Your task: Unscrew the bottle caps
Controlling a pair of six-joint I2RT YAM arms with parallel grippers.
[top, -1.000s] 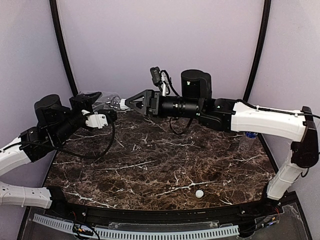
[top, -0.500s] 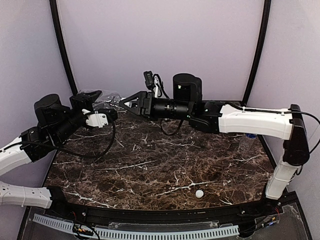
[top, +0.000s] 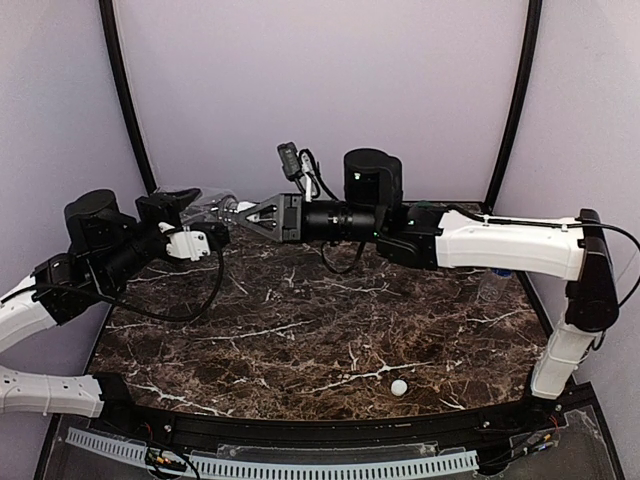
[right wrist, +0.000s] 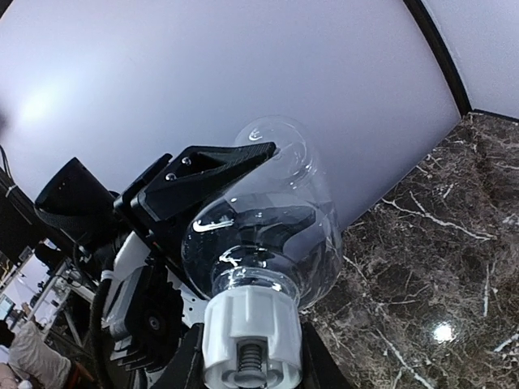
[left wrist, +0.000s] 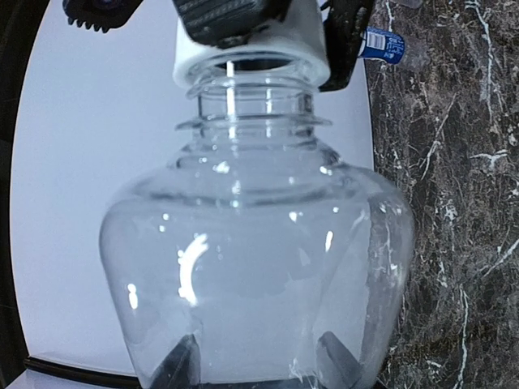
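Upper left of the top view: your L gripper is clamped round the body of a clear bottle, held off the table w/ its long axis left-right and neck pointing right. Its white cap is on the threads, not yet off, w/ the R gripper fingers pinched on its sides. Lower right-centre a loose white cap lies on the table, so prob. one done; a blue-label bottle sits far right, cap unclear.

Loose cap on table, front-right.
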